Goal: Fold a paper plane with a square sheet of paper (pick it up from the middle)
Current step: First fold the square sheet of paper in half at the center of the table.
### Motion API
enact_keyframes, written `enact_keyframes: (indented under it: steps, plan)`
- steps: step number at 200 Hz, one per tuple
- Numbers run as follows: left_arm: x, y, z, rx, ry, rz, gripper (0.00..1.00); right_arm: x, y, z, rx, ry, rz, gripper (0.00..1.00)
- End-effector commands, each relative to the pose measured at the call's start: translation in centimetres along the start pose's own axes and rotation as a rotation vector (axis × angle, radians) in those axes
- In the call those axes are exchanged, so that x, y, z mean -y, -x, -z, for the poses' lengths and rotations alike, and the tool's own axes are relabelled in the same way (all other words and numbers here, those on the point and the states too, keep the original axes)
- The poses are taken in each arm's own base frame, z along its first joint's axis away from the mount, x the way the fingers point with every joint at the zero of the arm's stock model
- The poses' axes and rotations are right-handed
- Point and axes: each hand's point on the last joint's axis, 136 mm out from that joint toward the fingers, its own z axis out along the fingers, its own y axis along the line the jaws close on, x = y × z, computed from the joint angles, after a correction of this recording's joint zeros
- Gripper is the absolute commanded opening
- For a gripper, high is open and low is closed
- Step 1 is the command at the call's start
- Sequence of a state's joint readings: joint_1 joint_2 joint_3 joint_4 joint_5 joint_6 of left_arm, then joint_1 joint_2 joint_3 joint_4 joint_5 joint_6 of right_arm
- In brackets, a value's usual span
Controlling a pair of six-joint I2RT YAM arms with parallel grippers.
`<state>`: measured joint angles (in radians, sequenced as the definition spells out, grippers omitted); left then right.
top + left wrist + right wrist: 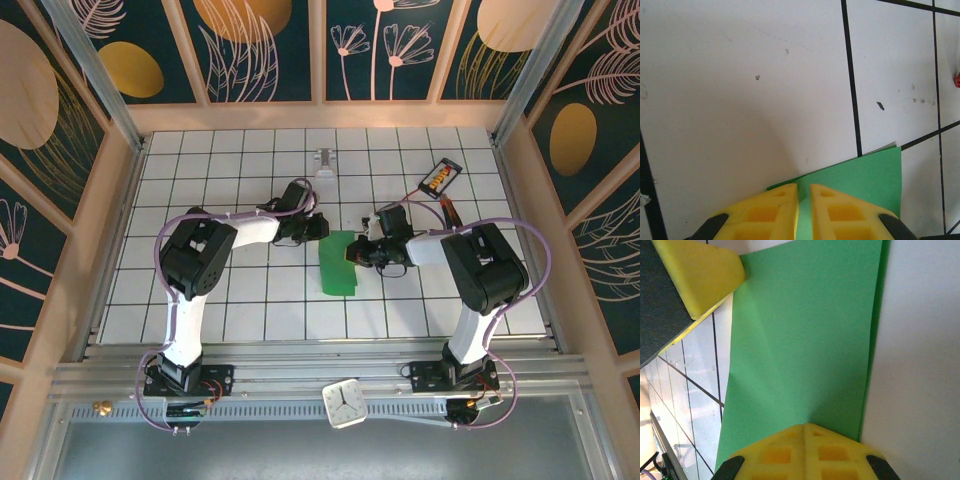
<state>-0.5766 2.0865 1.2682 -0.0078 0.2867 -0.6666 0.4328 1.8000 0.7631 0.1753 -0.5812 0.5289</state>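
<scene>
The square sheet of paper (338,268) is bright green and lies on the white grid table (250,300), folded into an upright rectangle. A second layer edge (879,315) peeks out along one long side. My left gripper (318,228) sits at the sheet's far left corner. In the left wrist view its tips (804,186) stand a narrow slit apart over the green paper (865,175). One of its fingers (700,275) shows in the right wrist view. My right gripper (357,253) rests shut, tips (805,426) on the sheet's right edge (805,340). The paper plane is out of view.
An orange-and-black tool (441,177) lies at the back right, and a small silver object (325,163) at the back centre. A white clock (346,402) sits on the front rail. Wooden walls enclose the table on three sides.
</scene>
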Motion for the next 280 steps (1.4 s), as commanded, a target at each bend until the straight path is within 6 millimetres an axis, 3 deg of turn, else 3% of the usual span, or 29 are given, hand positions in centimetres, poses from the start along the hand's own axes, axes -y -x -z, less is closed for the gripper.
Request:
enact_keyframes:
  steps: [1, 20, 36, 58, 79, 101, 112, 172, 194, 219, 240, 265, 280]
  plan:
    - [-2.2, 0.4, 0.4, 0.022, 0.096, 0.001, 0.18, 8.3, -4.0, -0.5, -0.071, -0.299, -0.085, 0.0]
    - [0.1, 1.5, 2.5, 0.063, 0.033, -0.009, 0.24, 8.3, -4.0, -0.4, -0.069, -0.298, -0.086, 0.0]
    - [2.2, 0.9, 4.3, 0.071, -0.041, -0.006, 0.29, 8.4, -4.0, -0.3, -0.07, -0.301, -0.088, 0.0]
    - [4.0, -2.6, 4.8, -0.001, -0.096, -0.003, 0.3, 8.4, -3.9, -0.2, -0.066, -0.302, -0.09, 0.0]
    - [4.8, -6.3, 4.9, -0.073, -0.147, 0.033, 0.22, 8.5, -3.9, -0.2, -0.067, -0.304, -0.092, 0.0]
    - [5.7, -8.3, 4.9, -0.118, -0.203, 0.048, 0.17, 8.5, -3.8, -0.3, -0.065, -0.304, -0.089, 0.0]
    - [5.0, -9.9, 4.4, -0.158, -0.2, 0.058, 0.15, 8.5, -3.8, -0.3, -0.066, -0.306, -0.088, 0.0]
    - [-0.4, -12.8, 3.5, -0.205, -0.011, 0.061, 0.11, 8.7, -3.7, -0.3, -0.065, -0.314, -0.081, 0.0]
    - [0.2, -12.7, 4.3, -0.202, -0.033, 0.043, 0.13, 8.8, -3.8, -0.3, -0.066, -0.315, -0.08, 0.0]
    - [3.4, -12.0, 5.8, -0.177, -0.173, 0.043, 0.18, 8.7, -3.7, -0.1, -0.062, -0.315, -0.078, 0.0]
    - [5.1, -12.9, 6.2, -0.206, -0.239, 0.036, 0.21, 8.6, -3.6, 0.0, -0.057, -0.314, -0.078, 0.0]
    - [5.2, -14.0, 6.4, -0.23, -0.258, 0.027, 0.21, 8.5, -3.5, 0.1, -0.053, -0.315, -0.074, 0.0]
    - [3.8, -14.7, 5.9, -0.242, -0.205, 0.032, 0.2, 8.5, -3.5, 0.1, -0.054, -0.315, -0.074, 0.0]
